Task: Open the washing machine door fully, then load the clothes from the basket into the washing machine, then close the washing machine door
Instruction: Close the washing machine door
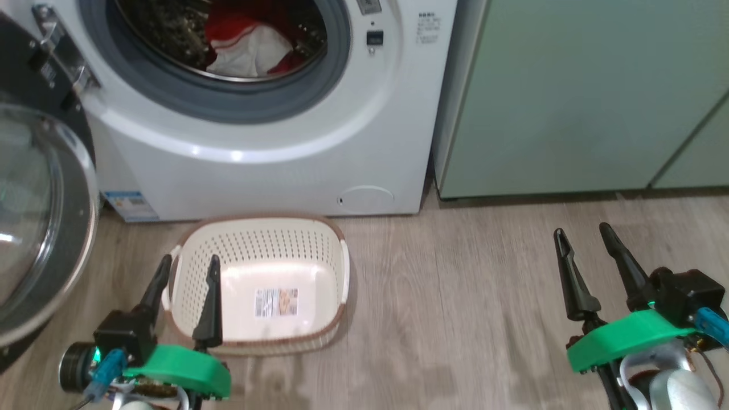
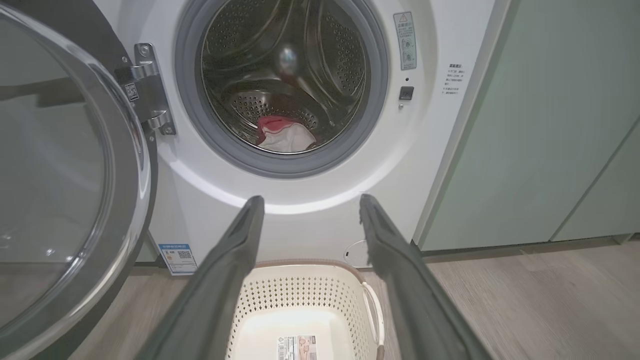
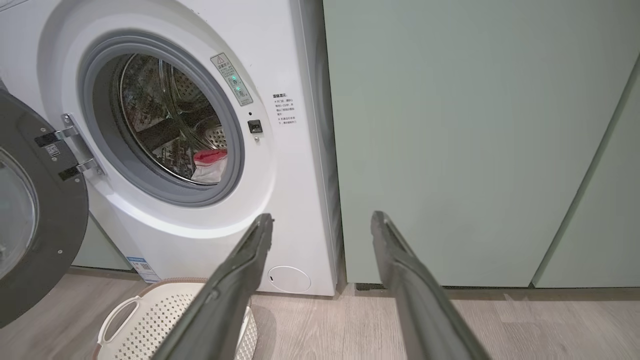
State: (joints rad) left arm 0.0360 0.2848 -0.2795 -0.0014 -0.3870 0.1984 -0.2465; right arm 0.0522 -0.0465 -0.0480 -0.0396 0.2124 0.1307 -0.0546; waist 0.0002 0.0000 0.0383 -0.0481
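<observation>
The big white front-loading washing machine [image 1: 256, 171] stands on the grey wooden floor [image 1: 455, 319], just beside the pale green cabinets [image 1: 569, 97] on its right. Its large round door with the glossy black rim and clear glass bowl [image 1: 34, 228] is swung open to the left and hangs on a metal hinge [image 1: 60, 48]. The mouth of the metal drum [image 2: 280, 65] is uncovered. Inside the drum, at the bottom near the front, lies a red and white piece of cloth [image 1: 250, 45].

The small cream plastic basket with perforated sides and a brown rim [image 1: 256, 250] sits on the floor directly in front of the machine, below the drum opening. It is near the round white flap [image 1: 364, 199] and the blue label [image 1: 131, 205]. On its inner bottom a sticker [image 1: 276, 302] is visible.

The left claw [image 1: 189, 261] stands wide, with its two long dark fingers well apart. In the head view it appears over the left end of the basket, and whether it touches the rim cannot be told. The right claw [image 1: 582, 230] is also wide. It hangs above the bare floor, well apart from the basket, before the green cabinets.
</observation>
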